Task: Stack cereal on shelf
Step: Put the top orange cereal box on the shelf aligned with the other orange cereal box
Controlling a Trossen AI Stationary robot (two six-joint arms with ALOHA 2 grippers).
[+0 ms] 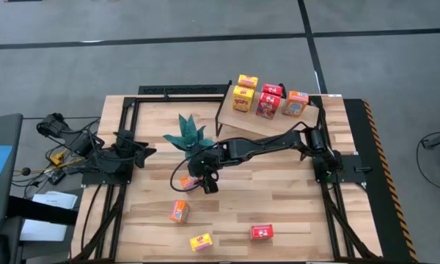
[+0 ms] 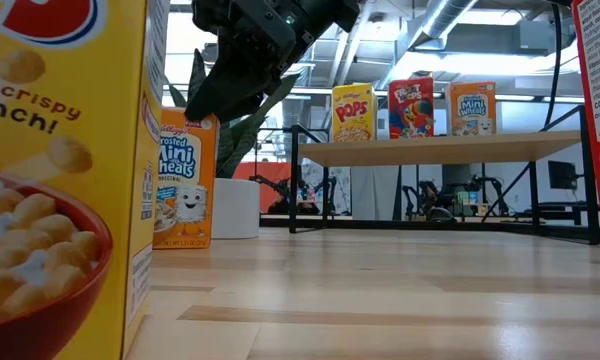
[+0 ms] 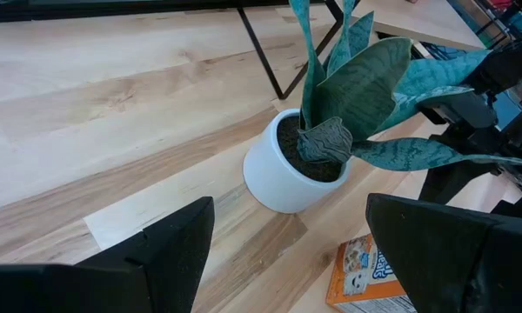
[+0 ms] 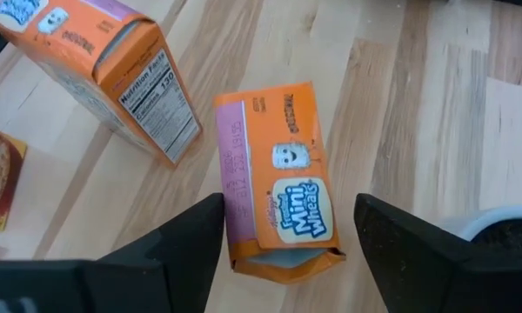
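On the light-wood shelf (image 1: 268,121), at the upper centre of the high view, stand five cardboard boxes: two yellow (image 1: 245,92), two red (image 1: 270,100), one orange (image 1: 295,103). The low view reads "POPS" (image 2: 352,112) and "Mini Wheats" (image 2: 472,108) there. Four more boxes sit on the slatted worktop (image 1: 293,198): orange (image 1: 179,211), yellow (image 1: 201,242) and red (image 1: 262,232) low in frame, plus an orange Mini Wheats box (image 4: 278,178) at centre. The right tool (image 1: 207,178) hangs over that box, fingers spread either side, not touching. The left tool (image 1: 148,152), at left, is spread beside the teal plant (image 1: 187,133).
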